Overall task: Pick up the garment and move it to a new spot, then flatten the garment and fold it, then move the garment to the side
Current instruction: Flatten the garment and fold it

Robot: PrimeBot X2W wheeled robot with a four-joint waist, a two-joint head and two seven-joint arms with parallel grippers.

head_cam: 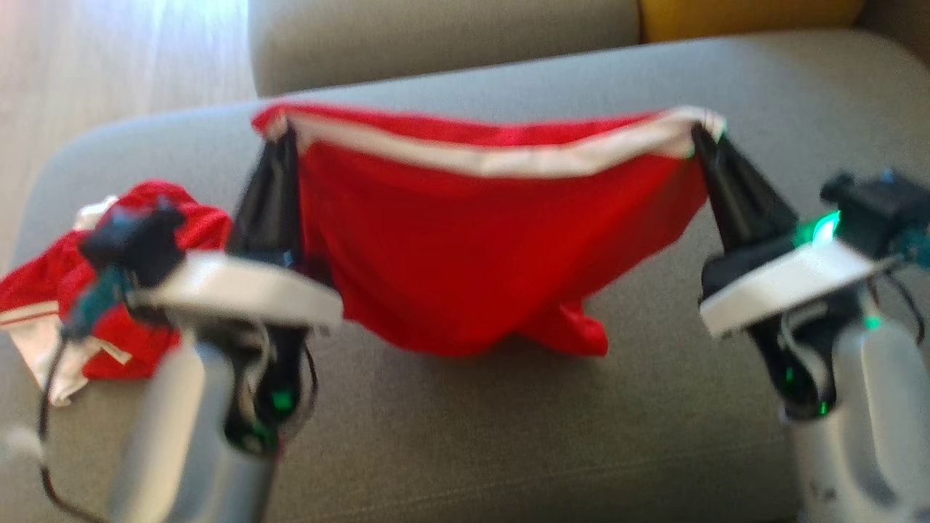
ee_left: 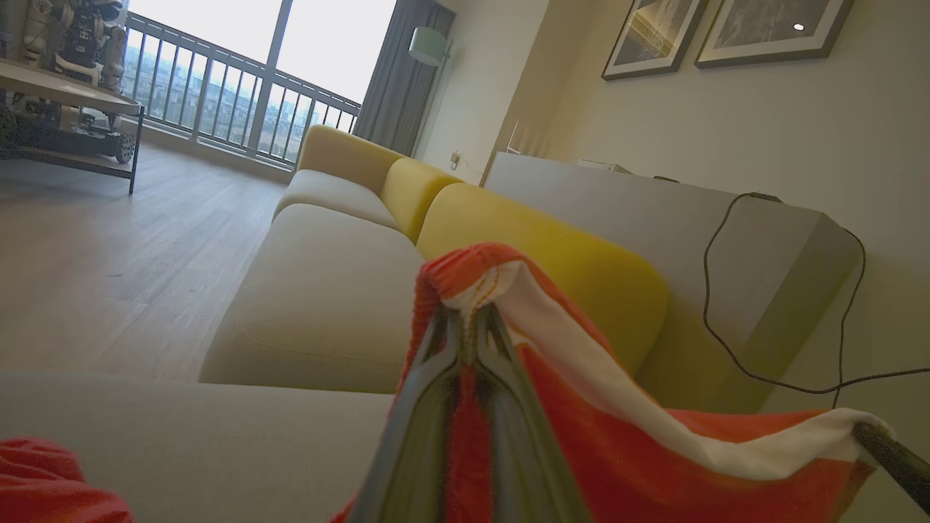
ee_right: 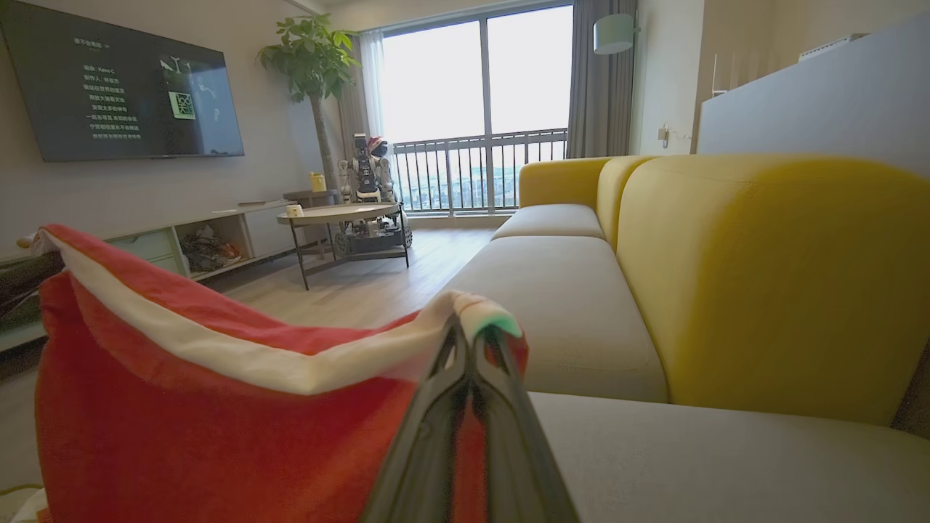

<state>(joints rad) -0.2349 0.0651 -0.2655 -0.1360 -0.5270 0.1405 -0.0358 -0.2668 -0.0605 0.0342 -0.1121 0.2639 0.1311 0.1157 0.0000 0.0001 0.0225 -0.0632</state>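
The garment [head_cam: 472, 240] is red with a white band along its top edge. It hangs stretched between my two grippers above the grey sofa seat [head_cam: 508, 436], its lower part sagging down to the cushion. My left gripper [head_cam: 285, 138] is shut on the garment's left top corner [ee_left: 472, 290]. At the other top corner [ee_right: 476, 319] my right gripper [head_cam: 703, 134] is shut too. In the left wrist view the right gripper's dark fingertip [ee_left: 890, 454] shows at the far end of the white band.
A second red and white garment [head_cam: 94, 290] lies crumpled on the seat at the left, partly behind my left wrist. Yellow back cushions [ee_right: 770, 276] run along the sofa. Wooden floor [head_cam: 109, 58] lies beyond the seat's left end, with a round table [ee_right: 341, 218] farther off.
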